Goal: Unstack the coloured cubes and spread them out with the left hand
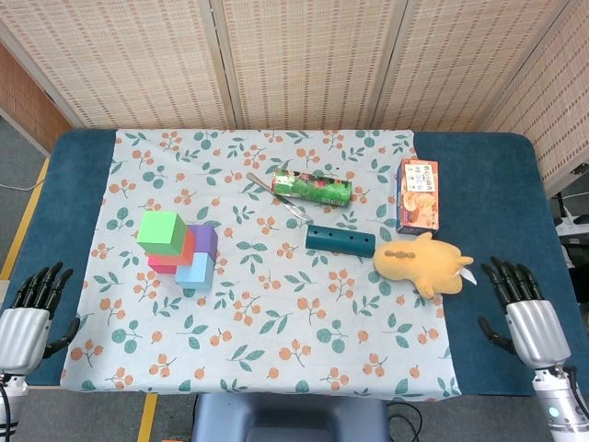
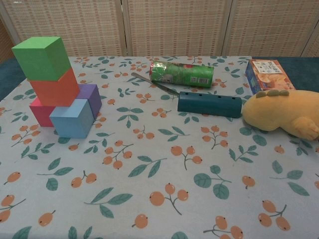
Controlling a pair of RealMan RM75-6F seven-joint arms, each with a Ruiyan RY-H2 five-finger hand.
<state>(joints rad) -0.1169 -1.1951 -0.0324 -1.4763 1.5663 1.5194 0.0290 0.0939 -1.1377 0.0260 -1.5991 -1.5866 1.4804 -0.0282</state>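
A stack of coloured cubes stands on the left of the floral cloth. The green cube (image 1: 161, 231) (image 2: 42, 58) tops an orange-red cube (image 1: 183, 249) (image 2: 56, 89). Below lie a pink cube (image 1: 162, 265) (image 2: 41, 112), a purple cube (image 1: 205, 238) (image 2: 91, 97) and a light blue cube (image 1: 196, 271) (image 2: 73, 117). My left hand (image 1: 28, 308) hovers open at the table's left front edge, well apart from the stack. At the right front edge my right hand (image 1: 525, 308) hovers open too. Neither hand shows in the chest view.
A green snack can (image 1: 312, 187) (image 2: 181, 73) lies at the back middle with a metal utensil (image 1: 276, 195) (image 2: 153, 83) beside it. A teal block with holes (image 1: 340, 240) (image 2: 209, 104), a yellow plush toy (image 1: 421, 263) (image 2: 281, 113) and an orange biscuit box (image 1: 418, 194) (image 2: 266, 74) sit to the right.
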